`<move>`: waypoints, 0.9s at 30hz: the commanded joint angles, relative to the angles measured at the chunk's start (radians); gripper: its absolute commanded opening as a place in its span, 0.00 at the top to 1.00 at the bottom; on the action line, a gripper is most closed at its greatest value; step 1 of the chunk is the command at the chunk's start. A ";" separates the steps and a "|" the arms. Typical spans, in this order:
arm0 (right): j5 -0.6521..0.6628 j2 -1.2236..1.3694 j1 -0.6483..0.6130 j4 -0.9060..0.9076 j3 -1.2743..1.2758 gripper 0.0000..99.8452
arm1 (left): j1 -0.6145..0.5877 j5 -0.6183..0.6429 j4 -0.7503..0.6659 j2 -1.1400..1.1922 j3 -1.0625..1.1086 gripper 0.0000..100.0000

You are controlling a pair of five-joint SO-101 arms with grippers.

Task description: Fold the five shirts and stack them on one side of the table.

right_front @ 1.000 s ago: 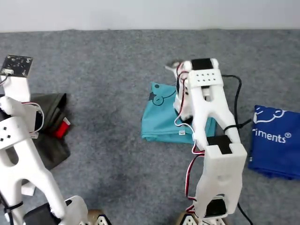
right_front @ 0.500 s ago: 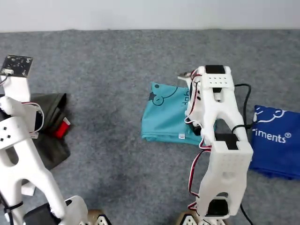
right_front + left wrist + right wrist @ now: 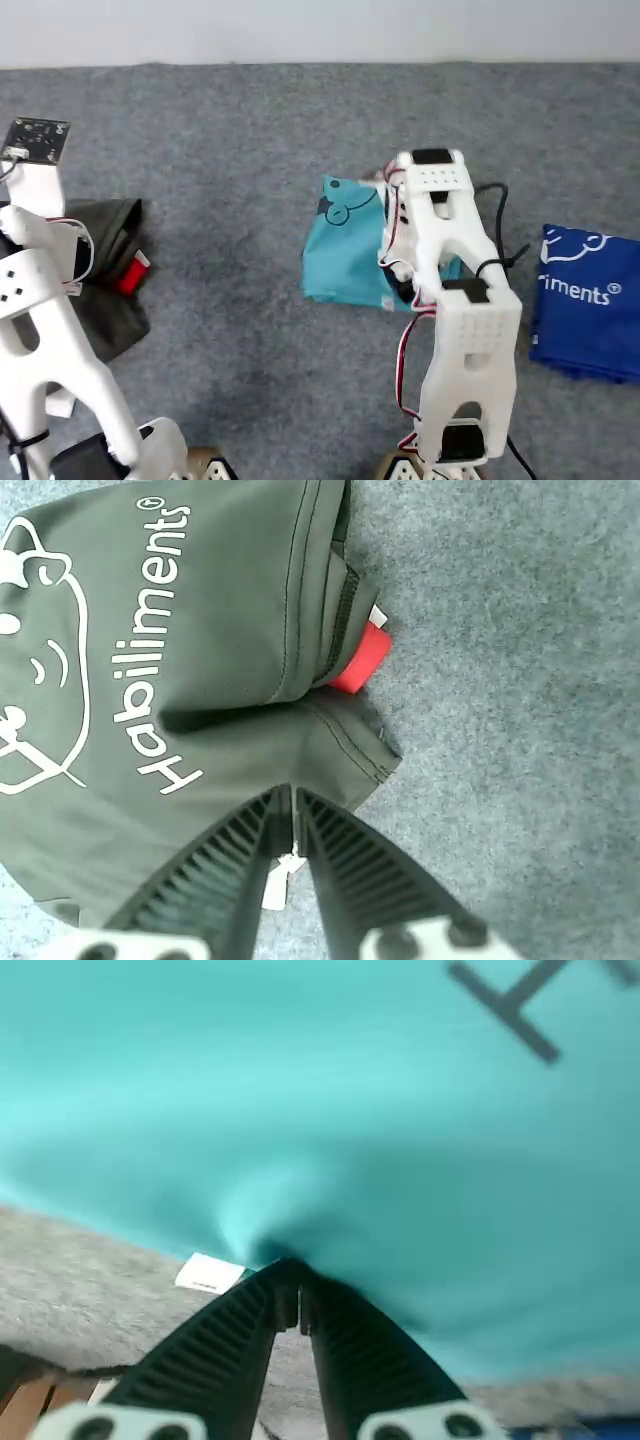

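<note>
A folded teal shirt (image 3: 345, 250) lies in the middle of the grey table, partly under the right arm. My right gripper (image 3: 290, 1285) is shut and empty, pressing on the teal shirt (image 3: 330, 1130) near its edge beside a white label (image 3: 207, 1274). A dark olive shirt (image 3: 112, 270) with white print lies at the left edge. My left gripper (image 3: 292, 805) is shut and empty, well above the dark olive shirt. Something red (image 3: 358, 660) pokes out from under that shirt. A folded blue shirt (image 3: 588, 300) rests at the right edge.
The grey carpet-like table top (image 3: 230, 150) stretches wide between the olive and teal shirts and along the far side. The left arm's white body (image 3: 40, 330) stands over the near left corner.
The right arm swung right and then back left over the teal shirt, and the shirt's near right part bunched up under it. The left arm kept still.
</note>
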 commanded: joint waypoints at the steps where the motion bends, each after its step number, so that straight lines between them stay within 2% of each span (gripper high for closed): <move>1: -0.002 0.024 0.050 0.019 -0.074 0.99 | 0.002 -0.005 0.020 -0.034 -0.005 0.99; 10: -0.011 -0.208 0.001 0.051 -0.127 0.99 | 0.002 -0.006 0.020 -0.034 -0.005 0.99; 15: -0.092 -0.265 0.013 -0.004 -0.127 0.98 | 0.002 -0.006 0.020 -0.034 -0.005 0.99; 17: -0.124 -0.243 0.030 -0.045 -0.127 0.93 | 0.002 -0.006 0.020 -0.034 -0.005 0.99; 23: -0.377 -0.177 0.031 -0.143 -0.129 0.65 | 0.002 -0.006 0.020 -0.034 -0.005 0.99; 27: -0.511 -0.150 0.031 -0.199 -0.129 0.61 | 0.002 -0.006 0.020 -0.034 -0.005 0.99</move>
